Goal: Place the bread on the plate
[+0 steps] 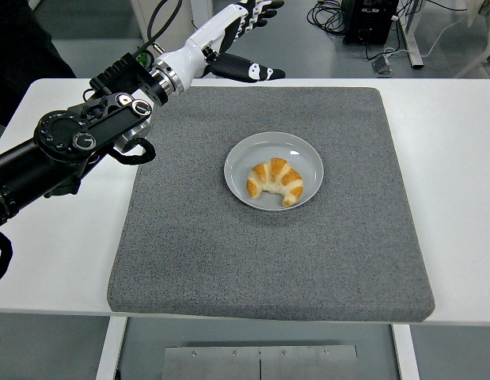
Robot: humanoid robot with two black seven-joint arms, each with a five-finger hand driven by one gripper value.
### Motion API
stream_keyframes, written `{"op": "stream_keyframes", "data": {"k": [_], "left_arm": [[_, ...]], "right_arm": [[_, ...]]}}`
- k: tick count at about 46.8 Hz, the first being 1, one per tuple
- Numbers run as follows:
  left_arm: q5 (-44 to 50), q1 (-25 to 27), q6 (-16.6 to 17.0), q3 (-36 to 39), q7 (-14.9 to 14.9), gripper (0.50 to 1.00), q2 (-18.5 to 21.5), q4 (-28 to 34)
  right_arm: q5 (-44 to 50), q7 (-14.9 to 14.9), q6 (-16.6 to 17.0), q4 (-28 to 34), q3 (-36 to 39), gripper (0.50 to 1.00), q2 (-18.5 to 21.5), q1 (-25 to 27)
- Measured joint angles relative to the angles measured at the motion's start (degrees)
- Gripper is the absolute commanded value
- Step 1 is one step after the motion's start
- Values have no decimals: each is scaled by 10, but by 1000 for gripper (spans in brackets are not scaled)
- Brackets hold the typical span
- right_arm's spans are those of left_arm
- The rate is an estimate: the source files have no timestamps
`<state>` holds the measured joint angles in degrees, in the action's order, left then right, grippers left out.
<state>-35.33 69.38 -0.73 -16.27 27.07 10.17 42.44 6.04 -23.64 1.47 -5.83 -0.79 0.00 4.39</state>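
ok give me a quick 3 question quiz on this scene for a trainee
1. True or false: the croissant lies on the plate.
2. What does the plate sit on: A) bare white table, B) grey mat, C) a tray?
3. Fill in: the left robot hand is raised over the table's ____ edge, fingers spread, holding nothing.

Key: 1 true; 2 B; 3 far

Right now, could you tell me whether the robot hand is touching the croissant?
No, the left robot hand is raised, open, beyond the gray mat's far edge, while the croissant lies alone on the plate.
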Motion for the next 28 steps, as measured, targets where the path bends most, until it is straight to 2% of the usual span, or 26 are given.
{"op": "stream_keyframes", "data": {"k": [6,12,22,28], "left_arm": [[73,-12,-10,-4,-18,955,1,0],[108,-23,-11,-19,-20,955,3,-1],[123,-49,-9,-86,-20,958,9,-1],[150,-89,-4,-143,-16,958,14,-1]], "right_arm": [[0,0,0,0,0,1000,0,0],[0,0,0,0,0,1000,0,0],[0,0,0,0,0,1000,0,0],[0,0,0,0,0,1000,0,0]]}}
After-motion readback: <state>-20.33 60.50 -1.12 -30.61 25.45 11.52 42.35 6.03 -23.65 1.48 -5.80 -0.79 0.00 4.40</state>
